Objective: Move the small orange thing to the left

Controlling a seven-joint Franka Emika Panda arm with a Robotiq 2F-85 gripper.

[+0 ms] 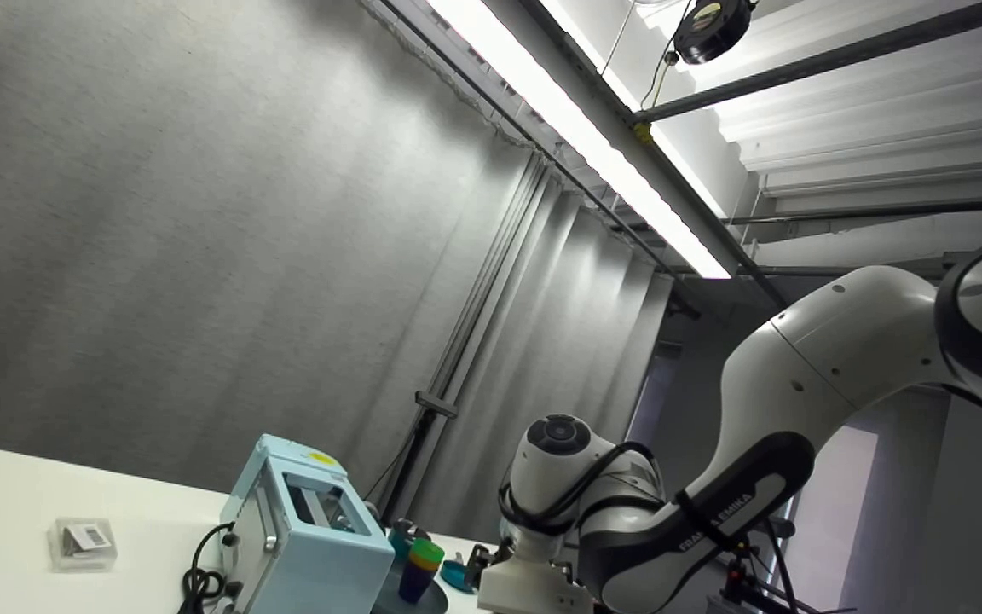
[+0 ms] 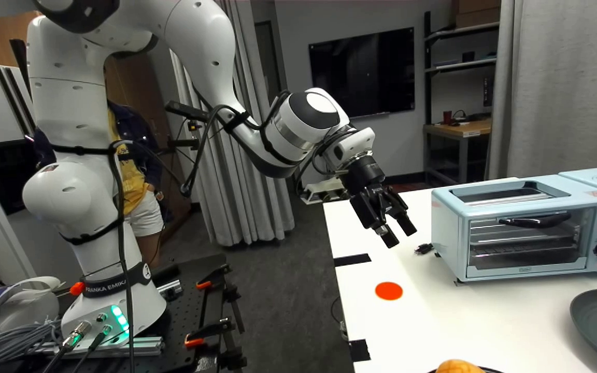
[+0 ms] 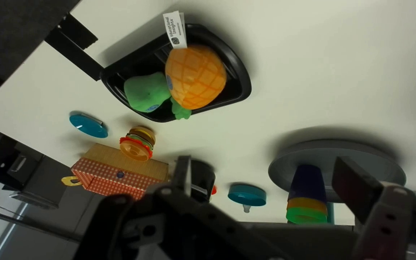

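Though cluttered, table [image 2: 433,313] beneath gripper [image 2: 399,233]; curtains [image 1: 227,239]

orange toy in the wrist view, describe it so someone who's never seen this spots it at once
On the white table, find the black tray. The orange toy lies in that tray, beside a green toy. Unlike the green one, it is covered by a darker orange grid and has a white tag at one edge.
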